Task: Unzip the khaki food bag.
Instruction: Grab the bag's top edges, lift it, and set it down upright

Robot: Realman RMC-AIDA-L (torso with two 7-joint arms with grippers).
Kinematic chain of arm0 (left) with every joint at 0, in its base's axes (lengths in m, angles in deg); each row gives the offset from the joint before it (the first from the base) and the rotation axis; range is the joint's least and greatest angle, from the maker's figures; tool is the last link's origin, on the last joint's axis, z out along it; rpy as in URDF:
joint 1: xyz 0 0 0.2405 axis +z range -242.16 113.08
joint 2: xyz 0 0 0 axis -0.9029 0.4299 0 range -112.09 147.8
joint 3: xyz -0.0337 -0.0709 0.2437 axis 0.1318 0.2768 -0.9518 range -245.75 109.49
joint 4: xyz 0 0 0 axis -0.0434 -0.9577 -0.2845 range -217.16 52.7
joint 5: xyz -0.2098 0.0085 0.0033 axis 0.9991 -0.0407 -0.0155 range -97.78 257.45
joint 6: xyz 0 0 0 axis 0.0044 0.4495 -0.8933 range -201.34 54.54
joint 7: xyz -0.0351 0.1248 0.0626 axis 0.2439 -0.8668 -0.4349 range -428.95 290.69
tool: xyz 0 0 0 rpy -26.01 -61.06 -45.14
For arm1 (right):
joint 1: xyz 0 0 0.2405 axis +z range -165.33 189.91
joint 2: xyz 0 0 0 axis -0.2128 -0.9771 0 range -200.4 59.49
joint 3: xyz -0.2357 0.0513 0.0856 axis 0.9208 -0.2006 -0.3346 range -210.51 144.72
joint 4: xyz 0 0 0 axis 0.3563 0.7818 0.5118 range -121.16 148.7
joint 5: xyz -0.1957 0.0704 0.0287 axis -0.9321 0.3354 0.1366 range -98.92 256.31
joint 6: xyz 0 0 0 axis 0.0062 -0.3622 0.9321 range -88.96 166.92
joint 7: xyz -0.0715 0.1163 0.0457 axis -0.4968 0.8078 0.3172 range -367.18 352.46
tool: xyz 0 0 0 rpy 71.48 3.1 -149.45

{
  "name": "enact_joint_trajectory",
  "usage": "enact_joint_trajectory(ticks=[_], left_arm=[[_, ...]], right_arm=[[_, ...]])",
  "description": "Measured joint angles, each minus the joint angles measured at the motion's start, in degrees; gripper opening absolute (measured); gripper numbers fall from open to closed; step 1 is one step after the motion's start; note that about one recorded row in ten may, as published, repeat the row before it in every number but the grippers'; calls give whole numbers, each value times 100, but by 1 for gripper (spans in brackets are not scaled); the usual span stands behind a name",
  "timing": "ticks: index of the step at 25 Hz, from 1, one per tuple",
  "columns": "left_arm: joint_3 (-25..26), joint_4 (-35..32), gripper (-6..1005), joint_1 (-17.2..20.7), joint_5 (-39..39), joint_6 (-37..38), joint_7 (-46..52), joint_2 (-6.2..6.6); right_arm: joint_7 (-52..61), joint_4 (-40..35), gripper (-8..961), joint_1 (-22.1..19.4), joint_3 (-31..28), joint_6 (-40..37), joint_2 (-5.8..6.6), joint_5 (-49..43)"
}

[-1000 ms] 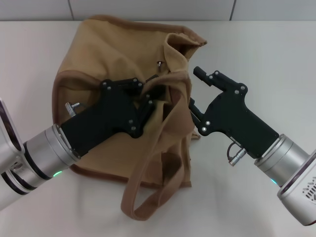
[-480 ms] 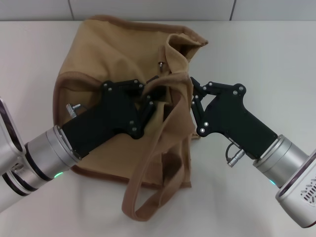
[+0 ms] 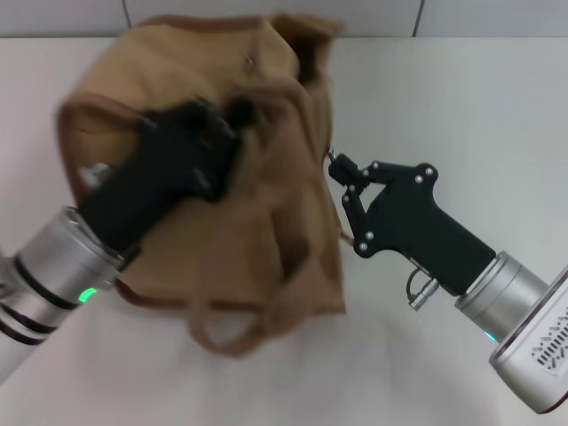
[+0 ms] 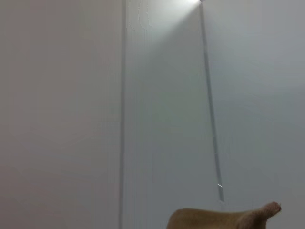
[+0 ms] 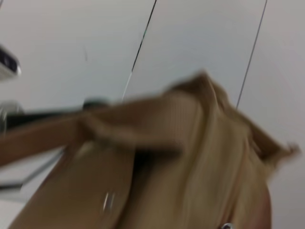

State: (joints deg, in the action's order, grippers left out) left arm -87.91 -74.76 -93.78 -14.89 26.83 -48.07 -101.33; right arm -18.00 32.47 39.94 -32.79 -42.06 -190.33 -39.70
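- The khaki food bag (image 3: 266,177) sits on the white table (image 3: 461,106), toward 11 o'clock; whether anything is inside cannot be told.
- The left gripper (image 3: 213,120) is blurred against the bag's top fabric; its claw is nearly shut, gripping the fabric.
- The right gripper (image 3: 337,169), at 3 o'clock beside the bag's edge, has its claw together.
- A pale panelled wall (image 4: 167,95) stands behind.

Head view overlooks the khaki food bag (image 3: 213,133); wrist views, seemingly close, share it.

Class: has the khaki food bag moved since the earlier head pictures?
Yes. The khaki food bag has shifted towards the robot's left and back, its top now overlapping the wall's edge.
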Motion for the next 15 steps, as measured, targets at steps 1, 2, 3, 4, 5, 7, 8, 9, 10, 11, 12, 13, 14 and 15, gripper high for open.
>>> enact_joint_trajectory(ticks=[1, 2, 3, 4, 5, 7, 8, 9, 10, 11, 12, 13, 14, 15], left_arm=[[331, 77, 69, 73, 3, 73, -1, -1], [580, 131, 69, 143, 6, 142, 4, 0], [863, 182, 69, 227, 7, 217, 24, 0], [1093, 224, 69, 311, 8, 285, 49, 1], [1239, 247, 69, 361, 7, 316, 70, 0], [1490, 289, 69, 462, -6, 360, 118, 1], [1512, 288, 69, 473, -7, 360, 130, 1], [1510, 286, 70, 477, -19, 343, 141, 0], [1483, 279, 70, 476, -21, 317, 141, 0], [1458, 275, 70, 470, -21, 272, 141, 0], [1437, 273, 70, 464, -22, 225, 142, 0], [1426, 274, 70, 459, -23, 193, 143, 0], [1421, 280, 70, 459, -25, 173, 143, -1], [1419, 286, 70, 463, -27, 163, 144, -1]], right_arm=[[0, -15, 19, -30, 13, 60, 0, 0], [0, -31, 26, -65, 26, 109, 0, 0], [0, -57, 33, -110, 40, 153, 0, -1], [0, -81, 39, -155, 50, 177, 0, -1], [0, -109, 46, -214, 57, 202, 0, -1], [0, -151, 59, -328, 57, 210, 0, -1], [0, -159, 66, -370, 56, 202, 0, 0], [5, -163, 73, -397, 44, 183, 0, 0], [24, -163, 80, -418, 30, 161, 0, 0], [42, -165, 86, -429, 14, 144, 0, 5], [52, -166, 93, -435, 8, 144, 0, 18], [58, -166, 100, -436, -1, 159, 0, 29], [60, -167, 107, -436, -32, 190, 0, 42], [60, -170, 113, -431, -97, 243, 0, 49]])
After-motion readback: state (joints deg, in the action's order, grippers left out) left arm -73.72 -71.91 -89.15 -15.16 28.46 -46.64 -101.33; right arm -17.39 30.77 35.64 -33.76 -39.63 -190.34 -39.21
